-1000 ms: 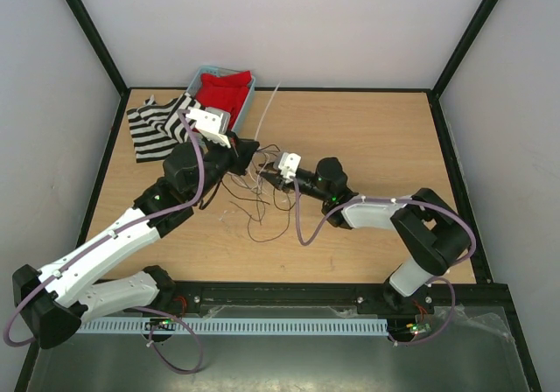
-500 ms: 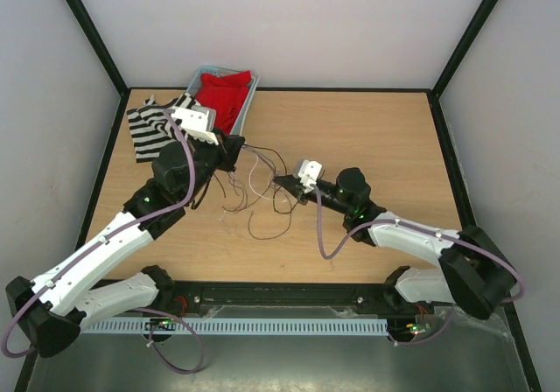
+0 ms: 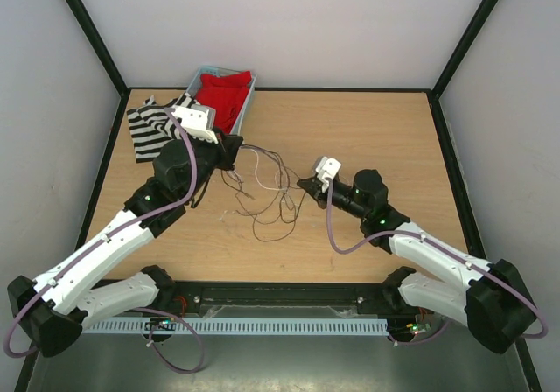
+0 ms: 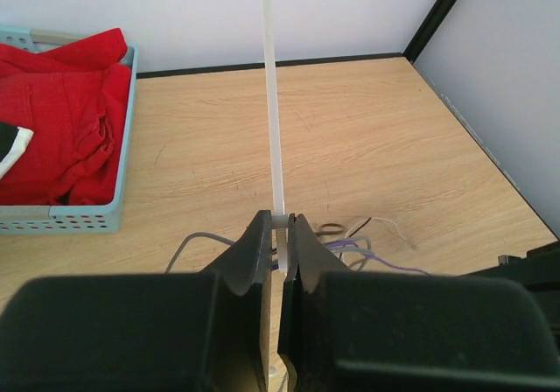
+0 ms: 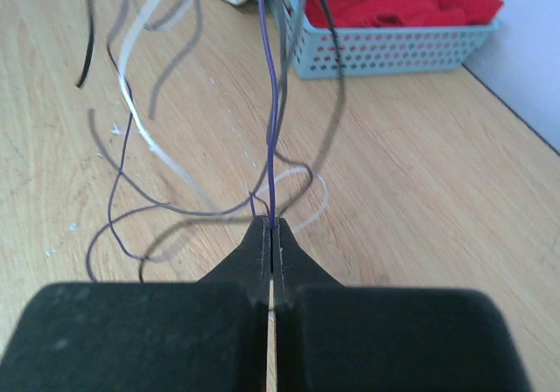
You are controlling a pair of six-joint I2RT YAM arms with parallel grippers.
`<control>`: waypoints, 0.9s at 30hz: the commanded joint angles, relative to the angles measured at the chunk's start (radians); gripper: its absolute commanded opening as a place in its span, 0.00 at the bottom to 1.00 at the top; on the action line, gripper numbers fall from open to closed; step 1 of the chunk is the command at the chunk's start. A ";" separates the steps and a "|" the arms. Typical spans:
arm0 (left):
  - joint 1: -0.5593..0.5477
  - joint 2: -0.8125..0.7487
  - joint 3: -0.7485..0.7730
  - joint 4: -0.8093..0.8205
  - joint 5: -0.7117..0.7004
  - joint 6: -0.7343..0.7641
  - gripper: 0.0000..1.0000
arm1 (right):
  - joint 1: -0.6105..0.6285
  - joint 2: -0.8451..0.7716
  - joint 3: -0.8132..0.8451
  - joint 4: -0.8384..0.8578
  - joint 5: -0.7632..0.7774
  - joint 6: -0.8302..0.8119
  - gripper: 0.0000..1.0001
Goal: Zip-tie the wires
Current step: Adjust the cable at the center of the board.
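Light wooden table (image 3: 376, 129), both arms reaching mid-table. Left gripper (image 3: 229, 150) at far left of tangle, right gripper (image 3: 306, 183) just right of it. Thin dark and pale looping wires (image 3: 267, 199) strung between them, sagging toward near edge.

Right jaws clenched on purple strands: seen only in right wrist view. Left jaws clamped on thin white plastic zip tie (image 4: 272, 103), long axis straight out ahead of fingers. Plain in left wrist view, unresolved from above.

Likely next: carry strip rightward round bundle.
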 commanded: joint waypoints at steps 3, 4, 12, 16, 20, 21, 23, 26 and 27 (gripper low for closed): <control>0.009 0.001 0.019 0.018 -0.019 0.018 0.00 | -0.078 -0.042 -0.019 -0.101 0.014 0.022 0.00; 0.010 0.001 0.019 0.017 -0.021 0.018 0.00 | -0.085 -0.045 -0.021 -0.108 0.022 0.022 0.00; 0.017 0.001 0.016 0.016 -0.026 0.018 0.00 | -0.102 -0.058 -0.037 -0.131 0.100 0.042 0.00; 0.020 0.003 0.015 0.016 -0.026 0.017 0.00 | -0.104 -0.064 -0.049 -0.139 0.138 0.048 0.00; 0.026 -0.001 0.010 0.016 -0.024 0.011 0.00 | -0.107 -0.063 -0.053 -0.165 0.215 0.064 0.00; 0.027 -0.001 0.010 0.016 -0.024 0.009 0.00 | -0.109 -0.064 -0.055 -0.168 0.230 0.068 0.00; 0.028 -0.002 0.009 0.016 -0.025 0.010 0.00 | -0.119 -0.068 -0.061 -0.172 0.261 0.084 0.00; 0.029 -0.002 0.008 0.016 -0.025 0.009 0.00 | -0.134 -0.074 -0.066 -0.182 0.308 0.113 0.00; 0.031 -0.002 0.007 0.016 -0.026 0.007 0.00 | -0.141 -0.076 -0.069 -0.184 0.319 0.121 0.00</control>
